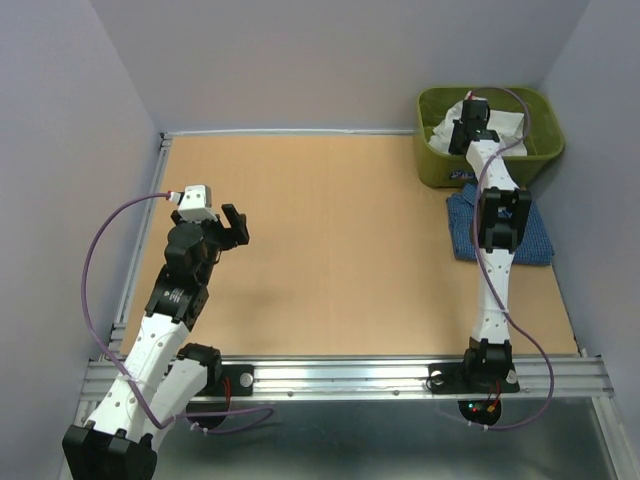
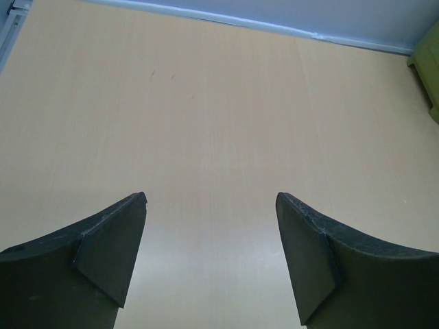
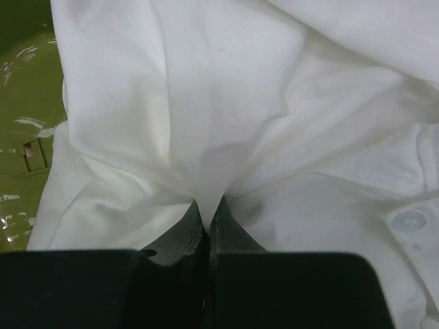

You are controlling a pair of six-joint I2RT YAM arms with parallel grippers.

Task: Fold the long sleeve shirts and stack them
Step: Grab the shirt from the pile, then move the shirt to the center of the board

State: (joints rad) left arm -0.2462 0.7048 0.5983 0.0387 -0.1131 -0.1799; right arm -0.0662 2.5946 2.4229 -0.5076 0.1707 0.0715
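The white shirt [image 1: 498,128] lies crumpled inside the olive-green bin [image 1: 545,140] at the far right. My right gripper [image 1: 468,122] reaches into the bin and is shut on a fold of the white shirt [image 3: 206,123], which pinches up between the fingertips [image 3: 180,232]; a button shows at the lower right. The dark blue checked shirt [image 1: 536,238] lies folded on the table just in front of the bin, partly under my right arm. My left gripper [image 1: 236,226] is open and empty above bare table at the left, its fingers [image 2: 110,240] wide apart.
The wooden table [image 1: 330,250] stretches between the arms. A metal rail [image 1: 350,375] runs along the near edge. Walls close in the back and sides. The bin's corner [image 2: 429,68] shows at the right edge of the left wrist view.
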